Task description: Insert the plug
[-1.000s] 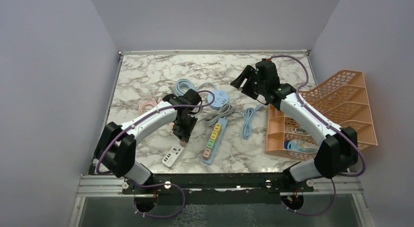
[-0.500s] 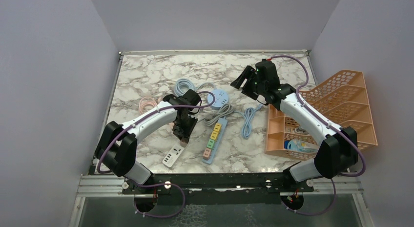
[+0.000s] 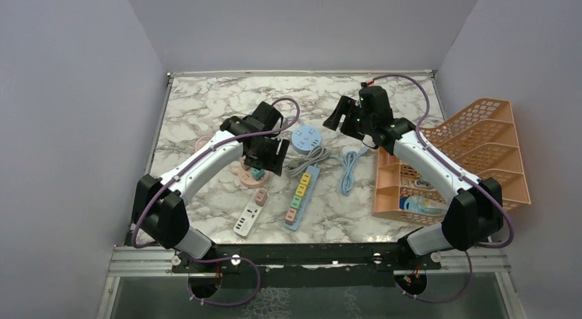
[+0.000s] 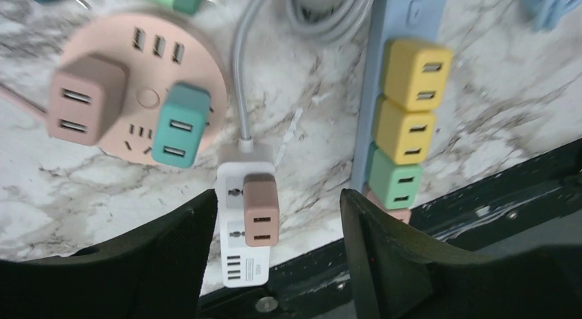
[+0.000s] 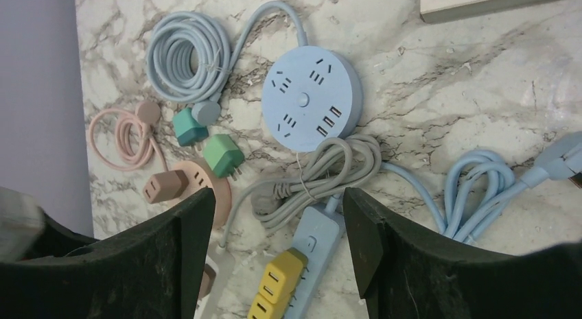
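Dusty-pink cube plug (image 4: 261,209), matte plastic, seated in the slim white power strip (image 4: 237,261) on the glossy veined marble tabletop (image 4: 494,92). Left claw (image 4: 276,213) above it, moderately parted, holding nothing. Right claw (image 5: 273,202) wide and empty, over the round blue socket hub (image 5: 311,98). Orange mesh rack (image 3: 480,137) at right, blue-and-white item (image 3: 420,204) in its near compartment.

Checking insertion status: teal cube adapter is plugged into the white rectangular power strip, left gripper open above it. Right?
No. The cube adapter plugged into the white rectangular power strip is brownish-pink, not teal; the left wrist view shows it. The left gripper is open above it.
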`<state>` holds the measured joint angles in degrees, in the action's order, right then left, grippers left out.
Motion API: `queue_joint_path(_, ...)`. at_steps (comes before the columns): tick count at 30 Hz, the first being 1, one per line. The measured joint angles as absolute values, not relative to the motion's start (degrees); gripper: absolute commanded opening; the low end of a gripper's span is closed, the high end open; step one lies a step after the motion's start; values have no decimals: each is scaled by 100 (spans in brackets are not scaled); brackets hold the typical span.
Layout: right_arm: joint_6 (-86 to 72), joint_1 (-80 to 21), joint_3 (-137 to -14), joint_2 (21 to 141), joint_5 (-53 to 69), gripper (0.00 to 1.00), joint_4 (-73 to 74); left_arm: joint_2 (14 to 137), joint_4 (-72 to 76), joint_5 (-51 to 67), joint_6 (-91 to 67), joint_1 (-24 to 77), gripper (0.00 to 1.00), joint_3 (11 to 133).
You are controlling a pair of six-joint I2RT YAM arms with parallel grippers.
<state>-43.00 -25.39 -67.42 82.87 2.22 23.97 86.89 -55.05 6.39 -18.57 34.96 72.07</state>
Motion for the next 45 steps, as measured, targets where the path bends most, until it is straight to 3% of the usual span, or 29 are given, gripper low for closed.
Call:
queue_joint_path(9,-2995,-2663,-7015,8949,1166,68,2241,8136,-5269,-209,-2344,3227,69,7975)
queue_joint_path(20,-2045,-4101,-8438,10801,1160,68,2324,6921,-3885,-1492,-3468,3151,69,7531)
queue_joint_path(24,-1778,-4244,-9048,11384,1092,66,2388,6871,-3607,-1643,-3610,3151,69,7472)
queue_joint_path(30,-1555,-4394,-9786,12092,864,56,2491,6871,-3413,-1741,-3669,3151,69,7454)
queue_joint_path(45,-1264,-4624,-10283,12890,790,57,2939,6869,-3214,-1715,-3621,3144,70,7321)
